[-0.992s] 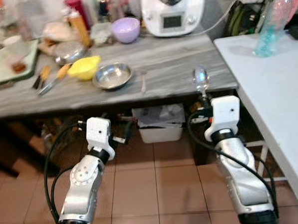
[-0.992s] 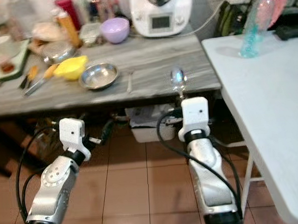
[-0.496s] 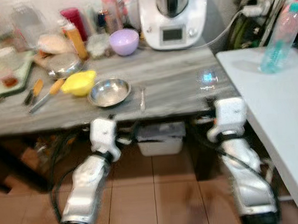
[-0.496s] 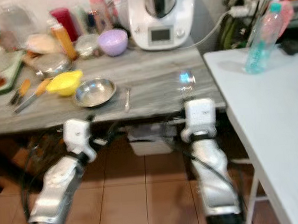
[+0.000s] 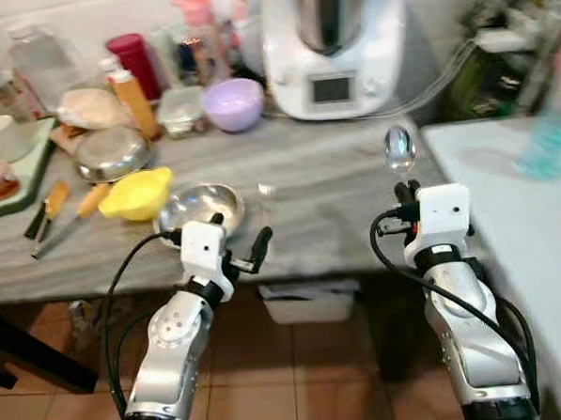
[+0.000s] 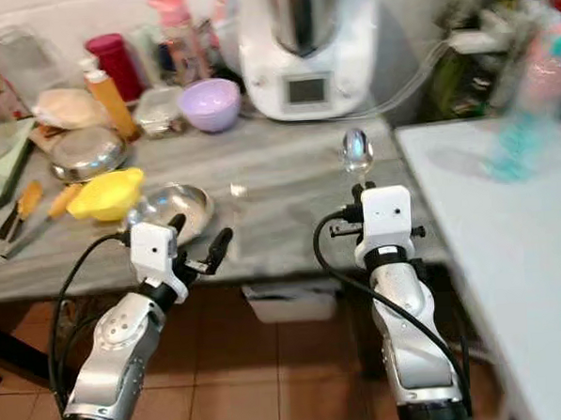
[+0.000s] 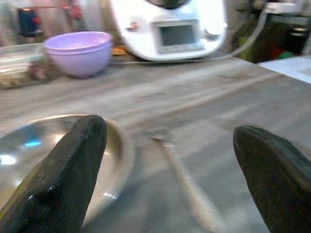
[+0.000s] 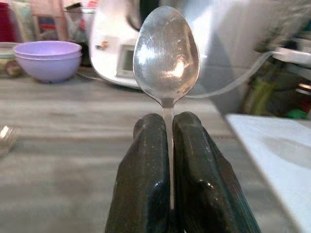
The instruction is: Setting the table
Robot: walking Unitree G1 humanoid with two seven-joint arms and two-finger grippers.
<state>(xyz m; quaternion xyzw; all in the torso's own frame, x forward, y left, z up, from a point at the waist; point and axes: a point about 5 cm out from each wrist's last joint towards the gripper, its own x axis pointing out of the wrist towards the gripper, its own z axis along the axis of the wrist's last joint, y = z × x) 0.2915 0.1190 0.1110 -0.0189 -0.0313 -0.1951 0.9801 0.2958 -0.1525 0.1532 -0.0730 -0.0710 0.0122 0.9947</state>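
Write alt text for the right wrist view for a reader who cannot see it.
The right claw is shut on a metal spoon, bowl pointing up, above a grey counter. Behind it stand a lilac bowl and a white kitchen appliance; a white table sits beside the counter.

Shiny metal spoon (image 8: 166, 53) upright, seemingly clean, in right pincer (image 8: 170, 141)

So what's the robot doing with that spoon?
The robot's right gripper is shut on a spoon, holding it upright over the grey counter. Its left gripper is open near a metal bowl, with a fork lying on the counter ahead of it. A white table stands on its right.
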